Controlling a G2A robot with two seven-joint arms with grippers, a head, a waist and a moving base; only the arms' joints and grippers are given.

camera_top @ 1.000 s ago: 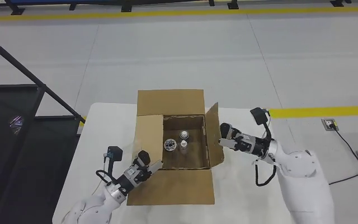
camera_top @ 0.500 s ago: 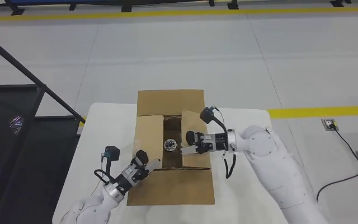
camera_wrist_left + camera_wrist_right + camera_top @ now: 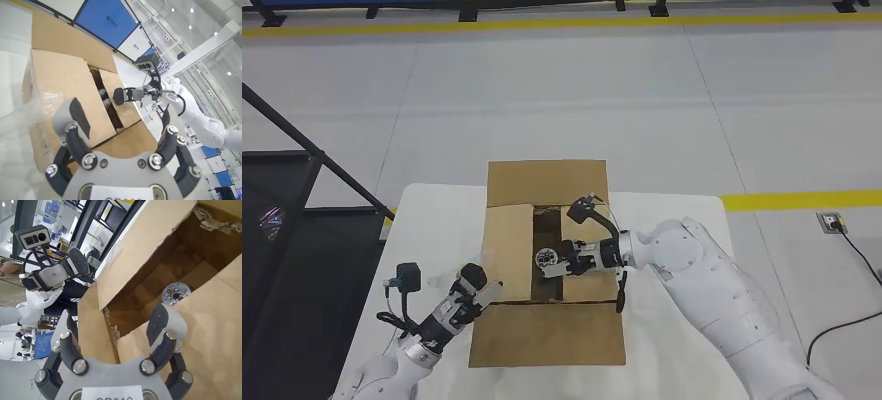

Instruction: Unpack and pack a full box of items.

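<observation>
box [image 3: 47, 144] sits mid tabletop [image 3: 442, 220], square to me. far flap [image 3: 547, 180] and near flap [image 3: 547, 335] lie flat outward. left flap [image 3: 510, 250] and right flap [image 3: 592, 290] are both folded most of the way in, leaving a narrow slot between them

slot's long axis runs straight away from me, parallel to both side hinges. that's the line the next move turns on

down in the slot: round metal-topped can [image 3: 544, 259] on the left-flap side, two white-capped bottles [image 3: 105, 97] upright close by it

right claw [image 3: 554, 268] is over the slot at the right flap's free edge, fingers spread wide, gripping nothing. one pad [image 3: 160, 321] lies over the flap's top face; can't confirm contact. the can is just ahead of it and lower, inside the box

left claw [image 3: 482, 283] is also spread wide and empty, just beside the left flap's outer edge near the front corner, outside the box, not touching cardboard as far as I can see

my read: this is the pack half, side flaps being closed. right arm is the nearer one to the slot and already on its flap; pressing down and toward the left flap should seat it. left arm needs to come up and over its hinge first. risk: bottle caps look close under the flaps and could hold them proud
</observation>
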